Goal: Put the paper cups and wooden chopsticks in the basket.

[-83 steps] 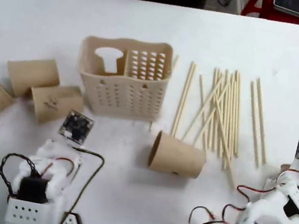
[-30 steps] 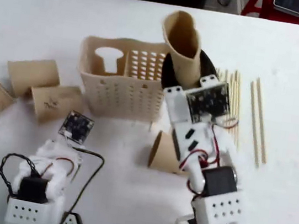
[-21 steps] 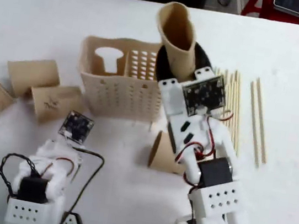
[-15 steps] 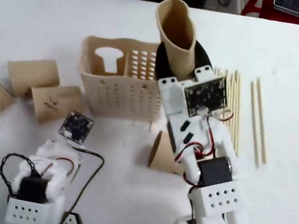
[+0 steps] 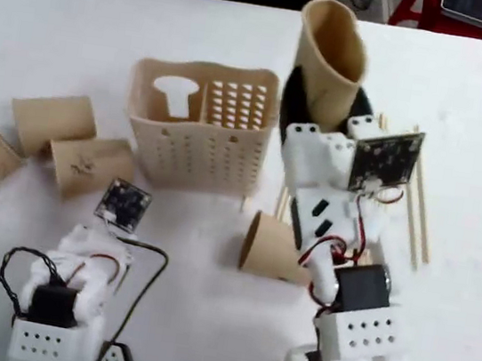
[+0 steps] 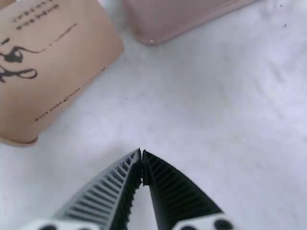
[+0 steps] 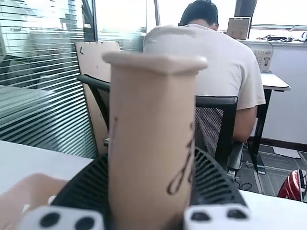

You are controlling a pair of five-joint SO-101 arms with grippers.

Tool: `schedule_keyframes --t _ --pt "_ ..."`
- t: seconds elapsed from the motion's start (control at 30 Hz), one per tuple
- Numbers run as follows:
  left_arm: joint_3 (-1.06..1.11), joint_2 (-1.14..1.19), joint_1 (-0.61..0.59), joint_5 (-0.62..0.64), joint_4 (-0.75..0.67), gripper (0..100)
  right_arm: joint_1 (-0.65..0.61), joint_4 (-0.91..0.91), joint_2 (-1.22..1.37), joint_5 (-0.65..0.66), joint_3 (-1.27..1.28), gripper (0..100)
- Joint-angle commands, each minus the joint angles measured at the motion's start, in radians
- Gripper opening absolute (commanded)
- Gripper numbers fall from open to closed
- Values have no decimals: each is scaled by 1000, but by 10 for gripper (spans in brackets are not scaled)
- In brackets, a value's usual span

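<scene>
Lower left of the high view, the left arm [image 5: 53,302] sits at the table's near edge. Its wrist view shows the left gripper [image 6: 141,157] with both toothed fingers pressed together on nothing, hovering over the bare white table [image 6: 230,110], a printed cup [image 6: 43,67] lying just beyond. Tucked in like that, I'd say, it leaves the middle free for its partner.

Mid-left, three cups [image 5: 51,122] lie on their sides just left of the basket [image 5: 148,78]. Centre frame, a spare cup [image 5: 272,246] lies on its side too, long axis running left to right, partly hidden by the right arm [image 5: 340,239], which stretches up the right-centre of the frame.

And here's the action: the right gripper [image 5: 324,102] is pinching the held cup [image 5: 331,54] low down, with a black jaw on either side of its narrow end. The cup stands near upright, its long axis rising out of the claw and its wide rim pointing up, leaning slightly toward the top of the frame. The low grip leaves the body free, and the height looks meant to carry it over the basket wall. Right now it hangs in the upper centre, just right of the basket and not over the opening. Below it, the chopsticks [image 5: 419,201] lie fanned on the table, running roughly top to bottom of the frame.
</scene>
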Motion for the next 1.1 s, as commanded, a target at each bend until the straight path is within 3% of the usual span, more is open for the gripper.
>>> schedule_keyframes --t 0.0,0.1,0.27,0.4,0.67,0.77,1.07 --pt "-2 -7 10 -3 6 24 10 33 -31 -6 -18 17" --pt "-2 -7 10 -3 6 24 82 125 -33 -5 -17 17" --pt "-2 -7 10 -3 6 24 337 360 -73 -5 -3 17" --pt "-2 -7 10 -3 6 24 476 412 -140 26 127 18" --pt "-2 -7 10 -3 6 24 504 163 -289 104 565 18" --pt "-2 -7 10 -3 6 24 510 105 -335 221 641 18" --pt "-2 -7 10 -3 6 24 544 130 -364 229 700 18"
